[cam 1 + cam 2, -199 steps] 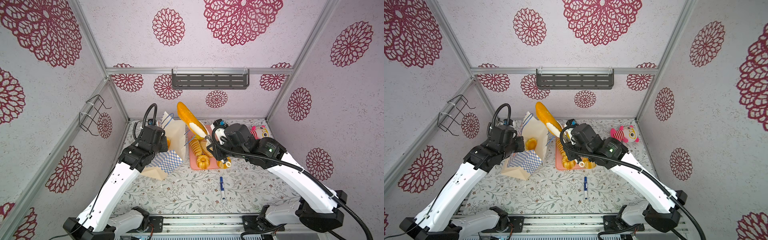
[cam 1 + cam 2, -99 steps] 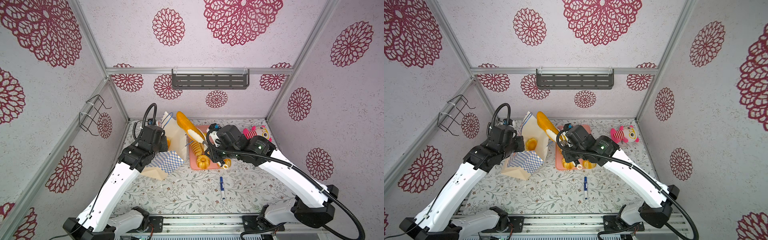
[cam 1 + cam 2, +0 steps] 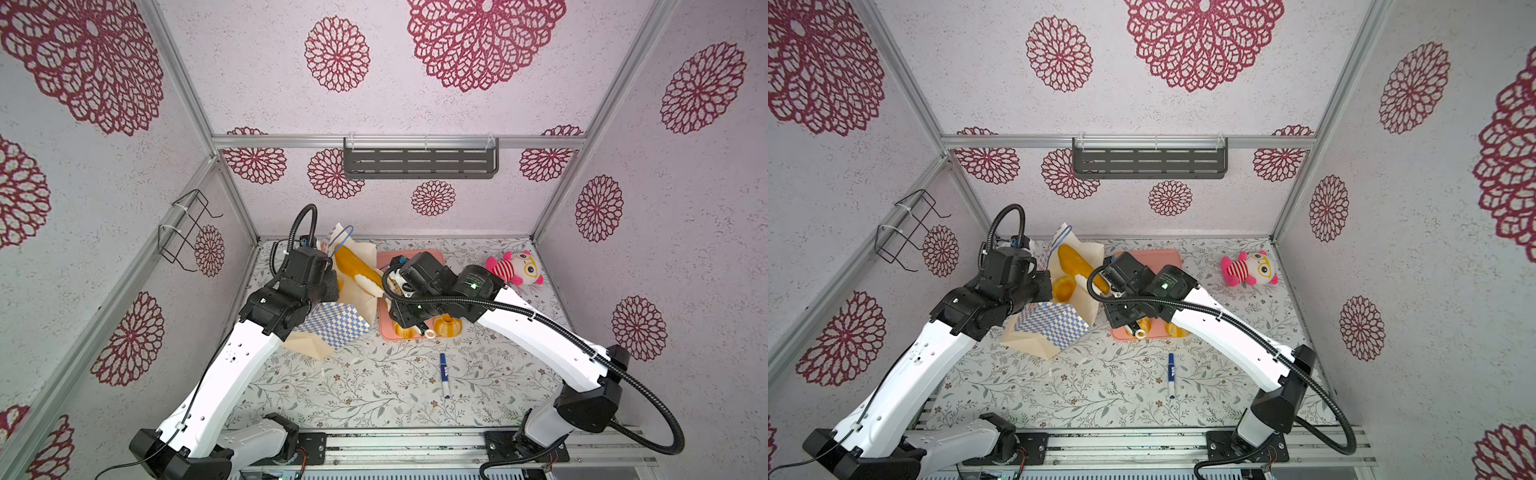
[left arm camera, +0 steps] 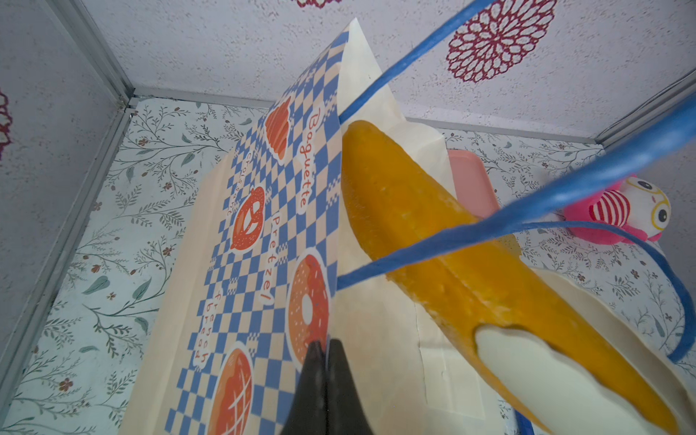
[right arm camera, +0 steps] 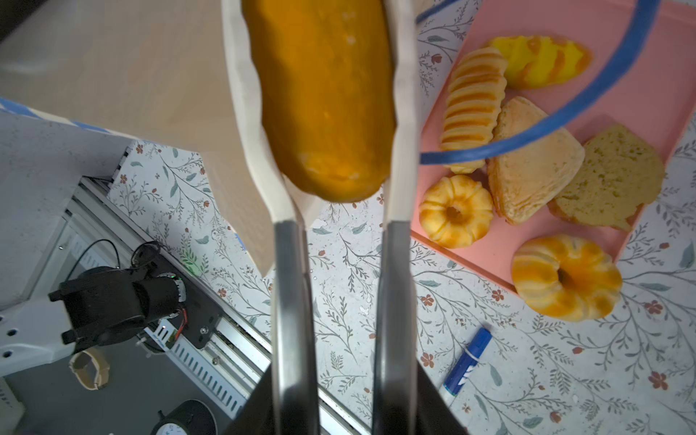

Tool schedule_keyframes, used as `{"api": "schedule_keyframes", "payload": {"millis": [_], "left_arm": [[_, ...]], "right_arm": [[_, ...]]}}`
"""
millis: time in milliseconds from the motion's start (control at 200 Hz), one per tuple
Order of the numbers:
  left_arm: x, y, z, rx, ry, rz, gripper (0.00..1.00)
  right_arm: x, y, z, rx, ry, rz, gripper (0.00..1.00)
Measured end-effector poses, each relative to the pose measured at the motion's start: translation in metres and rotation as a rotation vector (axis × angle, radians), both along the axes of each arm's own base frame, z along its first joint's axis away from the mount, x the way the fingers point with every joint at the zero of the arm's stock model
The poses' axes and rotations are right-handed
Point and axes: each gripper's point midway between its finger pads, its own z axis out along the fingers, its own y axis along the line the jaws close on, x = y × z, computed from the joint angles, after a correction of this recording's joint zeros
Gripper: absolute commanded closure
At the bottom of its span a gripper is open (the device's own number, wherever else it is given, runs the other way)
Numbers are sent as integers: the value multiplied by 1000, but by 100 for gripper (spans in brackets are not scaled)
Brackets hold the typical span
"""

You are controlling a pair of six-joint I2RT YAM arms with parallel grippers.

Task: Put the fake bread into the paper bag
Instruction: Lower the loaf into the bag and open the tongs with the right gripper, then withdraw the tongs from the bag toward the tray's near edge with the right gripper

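Clock bearings are read in the top views, with 12 at the back wall.

Paper bag (image 3: 332,328) (image 3: 1050,328): stands at 10 o'clock on the table (image 3: 374,395), mouth open toward the camera. The left gripper (image 4: 326,348) is clamped on the rim of the bag's checked wall, its fingertips pressed together on the paper.

Long loaf (image 3: 353,266) (image 3: 1075,262): lies slanted in the bag mouth against the cream inner wall. Its far end points to 11 o'clock and its near end sticks out over the rim toward 4 o'clock. A blue cord handle (image 4: 414,248) crosses it. The right gripper (image 5: 324,45) holds tongs that straddle the near end with one cream tip (image 5: 248,113) on each flank. No gap shows between tip and loaf.

A yellow ring-shaped pastry (image 3: 1064,289) sits inside the bag, at 7 o'clock of the loaf.

Pink tray (image 3: 1167,258): at 3 o'clock of the bag, just beside it. The right wrist view shows these on it:
- croissant (image 5: 542,60)
- ridged loaf (image 5: 474,101)
- triangular pie (image 5: 534,162)
- brownish bun (image 5: 610,177)
- ring cake (image 5: 455,211)

A second ring cake (image 5: 565,278) overhangs the tray corner.

The blue marker (image 3: 444,374) lies on the table at 5 o'clock of the tray. The pink striped plush (image 3: 515,268) is at 2 o'clock, well apart from the bag.
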Motion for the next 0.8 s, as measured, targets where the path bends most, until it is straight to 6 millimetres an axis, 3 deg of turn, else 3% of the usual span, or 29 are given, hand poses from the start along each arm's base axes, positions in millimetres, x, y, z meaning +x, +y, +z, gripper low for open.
{"api": "schedule_keyframes", "payload": {"millis": [150,545,670,801], "left_arm": [[0,-1,0,0,0,-3,100],[-1,-1,0,1,1,-5,100],[-1,-1,1,3,-1,-3,100],[-1,0,1,5,-2,0,100]], "right_arm": [[5,3,2,-2,-15,-2,44],[11,-4,8,-19,-61,-28,44],[17,-21,21,-21,-100,-61,44],[27,-62,40,7,-146,-149,43]]}}
